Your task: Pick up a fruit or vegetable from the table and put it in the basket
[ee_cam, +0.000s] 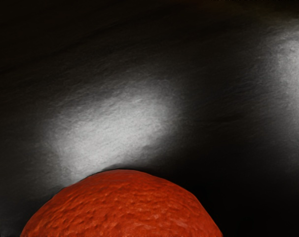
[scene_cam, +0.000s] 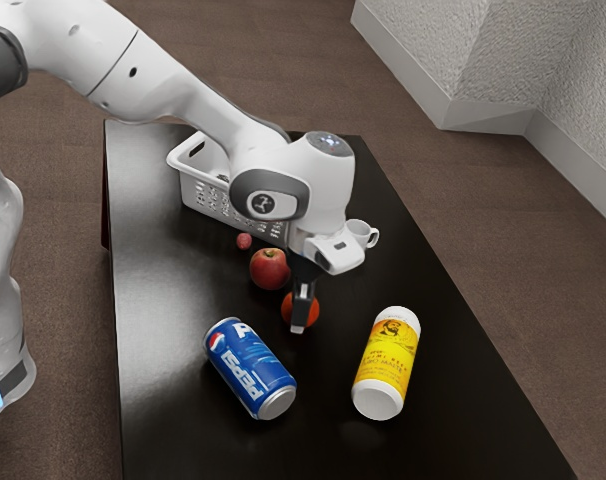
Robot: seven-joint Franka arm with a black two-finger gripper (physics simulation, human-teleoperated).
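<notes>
The orange fruit (scene_cam: pixel 314 309) is at the gripper (scene_cam: pixel 300 318), near the apple (scene_cam: pixel 269 270). Whether it's grasped, I can't tell.

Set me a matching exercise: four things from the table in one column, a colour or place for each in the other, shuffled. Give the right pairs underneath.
Things
1. Soda can
2. Mug
3. Orange-red fruit
4. Cylindrical container

Colour or place
A. White, with a looped handle
B. Yellow label between white ends
C. Right at the end effector
D. Mostly blue, with white lettering

Right pairs: 1-D, 2-A, 3-C, 4-B
</notes>
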